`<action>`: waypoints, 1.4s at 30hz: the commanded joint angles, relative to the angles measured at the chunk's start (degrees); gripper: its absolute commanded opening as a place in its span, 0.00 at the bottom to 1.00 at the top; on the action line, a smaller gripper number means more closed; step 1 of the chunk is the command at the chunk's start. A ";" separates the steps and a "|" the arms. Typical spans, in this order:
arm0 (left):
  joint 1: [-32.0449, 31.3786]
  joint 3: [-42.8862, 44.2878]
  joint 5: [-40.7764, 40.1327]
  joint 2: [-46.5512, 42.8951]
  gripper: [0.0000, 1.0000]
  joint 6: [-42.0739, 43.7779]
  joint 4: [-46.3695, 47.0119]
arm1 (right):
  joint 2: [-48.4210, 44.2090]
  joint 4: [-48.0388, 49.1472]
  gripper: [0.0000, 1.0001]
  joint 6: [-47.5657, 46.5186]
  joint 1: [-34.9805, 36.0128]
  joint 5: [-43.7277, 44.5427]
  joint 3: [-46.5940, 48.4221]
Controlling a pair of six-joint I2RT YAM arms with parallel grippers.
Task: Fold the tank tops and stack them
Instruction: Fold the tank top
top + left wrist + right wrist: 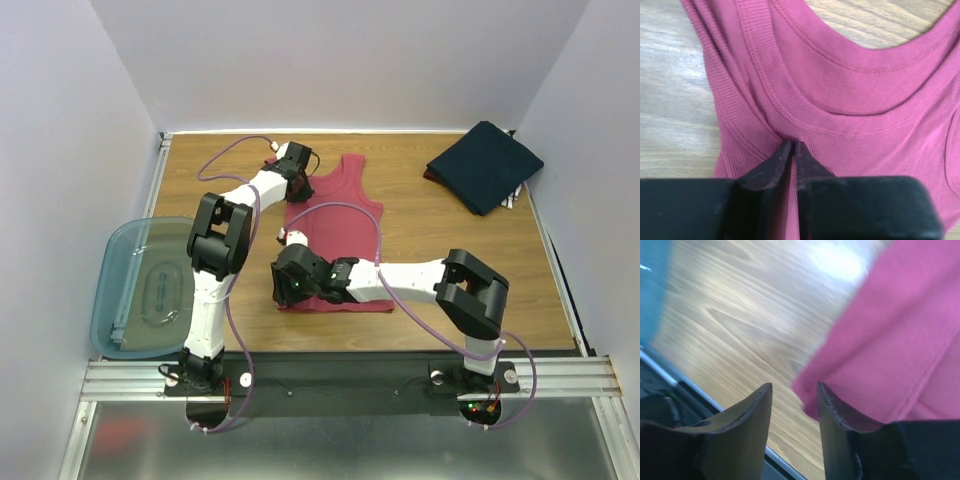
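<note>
Nearest, by the front rail [350,372], the right claw [794,386] stood with jaws apart, nothing gripped. The near-left hem corner of the maroon tank top [340,215] poked into the gap and lay against one finger. The top lay flat, mid desk [479,235], hem toward the arms, straps toward the back wall. The teal bin [120,290] sat at the left edge, near that hem corner but apart from it. Farther in, the left claw [794,144] was at the left shoulder strap. Its jaws were narrow, only a slit between them, and its tips were down on bunched cloth by the armhole. Couldn't tell if any cloth was actually pinched. Judged step: left edge of the maroon top already folded in, both claws opening to leave it. The next move probably calls for both claws to let go, leave that edge where it lies and move over toward the top's right side. There was open wood to the right of the top, so room for the claws. It was tighter on the left with the bin, and the wall was close behind the straps. Far right corner: the navy tank top [487,165], already folded and well apart, the likely stacking spot.
</note>
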 commanded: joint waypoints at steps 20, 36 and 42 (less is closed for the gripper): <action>-3.59 -6.93 8.83 -19.40 0.40 -3.55 6.27 | -20.01 3.65 0.51 -3.16 -42.42 -16.42 -10.18; -29.17 -36.91 -0.66 -36.99 0.40 -9.80 12.79 | 3.99 3.56 0.50 -12.65 -53.08 -20.31 5.55; -33.75 -40.61 -0.93 -40.34 0.40 -11.38 12.61 | 5.85 3.39 0.48 -12.56 -52.90 -18.81 5.81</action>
